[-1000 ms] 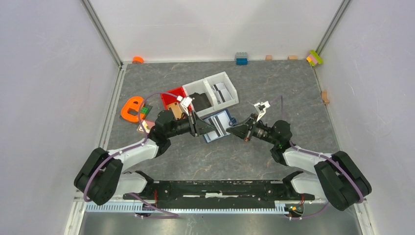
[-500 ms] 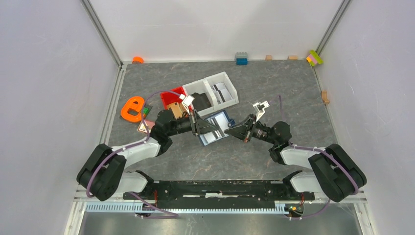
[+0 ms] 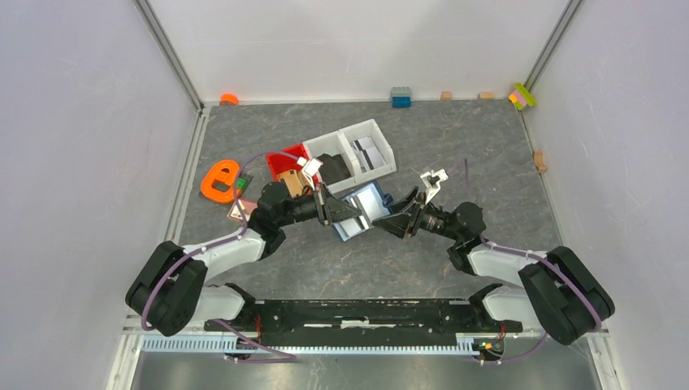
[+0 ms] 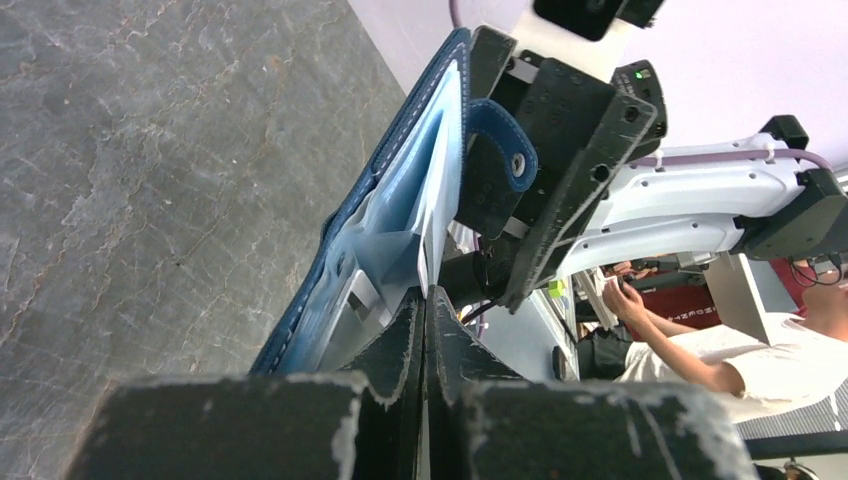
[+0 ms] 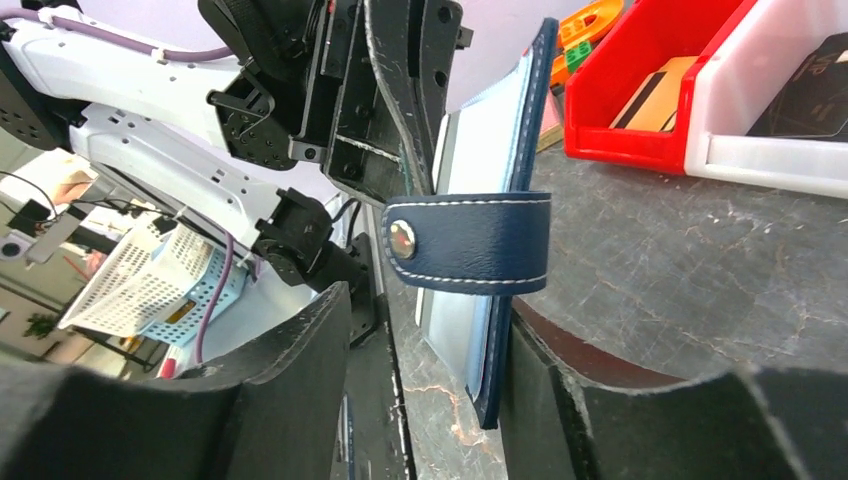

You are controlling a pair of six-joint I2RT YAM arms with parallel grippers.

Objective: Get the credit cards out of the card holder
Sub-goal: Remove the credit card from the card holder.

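As left jaws pinch card holder (image 3: 366, 205), right jaws apart

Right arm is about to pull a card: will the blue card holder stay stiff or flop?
Probably bends: the card holder looks like thin stitched leather, its strap jutting loose. With only the left gripper pinching one edge in its jaws, it may twist when tugged. Likely light.

Both arms reach forward and inward from their bases, elbows bent, wrists turned so the grippers face each other over the middle of the table. The left gripper (image 3: 340, 213) has its fingers pressed together, pinching the inner edge of the upright holder (image 3: 364, 205). The right gripper (image 3: 396, 221) stands with fingers spread, one on either side of the holder's other end.
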